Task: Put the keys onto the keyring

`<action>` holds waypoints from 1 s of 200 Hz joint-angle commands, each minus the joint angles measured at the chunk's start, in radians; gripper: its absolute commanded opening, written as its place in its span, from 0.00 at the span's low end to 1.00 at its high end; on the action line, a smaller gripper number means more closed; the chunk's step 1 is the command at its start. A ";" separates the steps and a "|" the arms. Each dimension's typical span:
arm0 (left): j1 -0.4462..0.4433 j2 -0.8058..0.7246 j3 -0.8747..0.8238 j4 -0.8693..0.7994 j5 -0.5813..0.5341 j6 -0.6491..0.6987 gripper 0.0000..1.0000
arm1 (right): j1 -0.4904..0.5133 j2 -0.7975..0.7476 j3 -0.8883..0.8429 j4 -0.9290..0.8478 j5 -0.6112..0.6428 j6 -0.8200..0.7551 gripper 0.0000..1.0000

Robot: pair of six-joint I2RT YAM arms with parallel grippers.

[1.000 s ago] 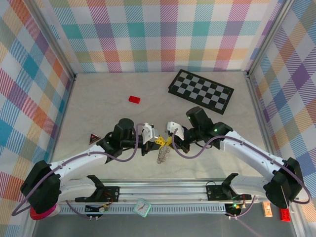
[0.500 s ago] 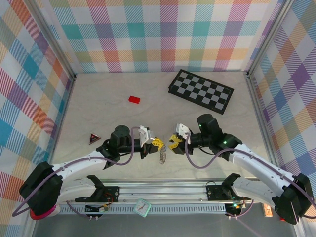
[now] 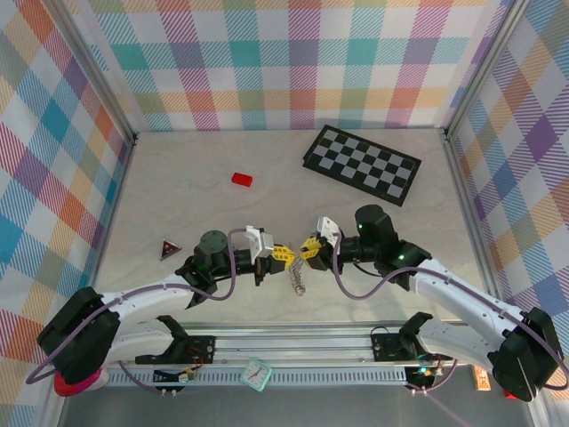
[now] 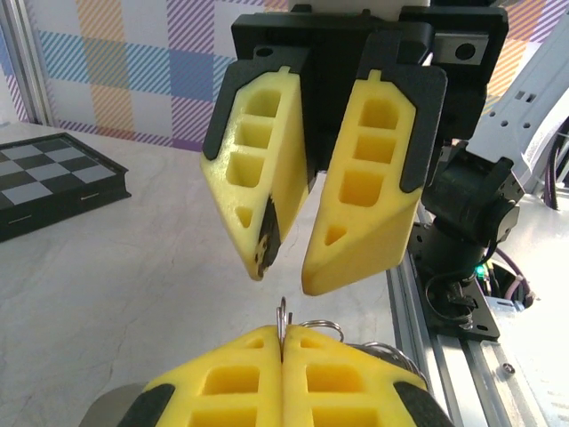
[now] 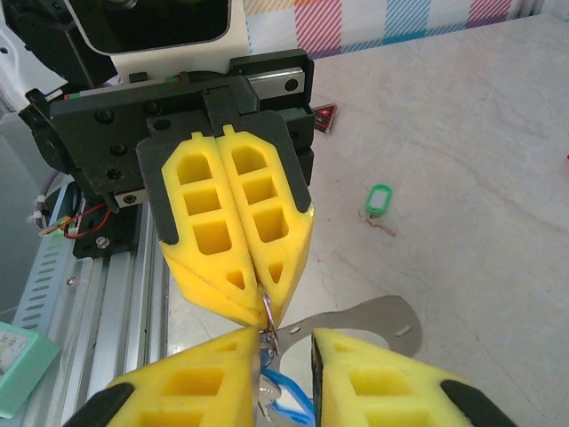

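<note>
My left gripper (image 3: 283, 257) is shut on the top of the keyring (image 3: 299, 281), whose silvery loops hang below it over the table. The left wrist view has the thin ring (image 4: 283, 318) pinched between my left fingers, with the right gripper (image 4: 286, 267) just above it, jaws a little apart. In the right wrist view my right gripper (image 5: 284, 342) is open around the ring where the left gripper (image 5: 266, 309) holds it. The blue key (image 5: 289, 400) hangs in that gap beside a flat metal tab (image 5: 378, 320). The green key (image 5: 380, 197) lies on the table.
A checkerboard (image 3: 363, 165) lies at the back right, a red block (image 3: 242, 179) at the back left, and a dark red triangle (image 3: 169, 250) left of the left arm. A metal rail (image 3: 293, 342) runs along the near edge.
The right gripper let go, drew back to the right with its jaws wide, then came back to the left gripper with them narrower. The left gripper stayed shut on the ring and shifted slightly.
</note>
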 commanded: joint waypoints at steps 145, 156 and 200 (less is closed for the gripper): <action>0.000 0.039 -0.031 0.171 -0.030 -0.059 0.07 | -0.004 0.074 0.008 0.069 -0.115 0.019 0.00; 0.001 0.021 -0.013 0.076 -0.042 -0.023 0.11 | -0.004 0.072 0.029 0.016 -0.108 -0.016 0.00; 0.000 -0.014 0.094 -0.287 -0.052 0.132 0.12 | 0.007 0.098 0.124 -0.167 -0.107 -0.134 0.00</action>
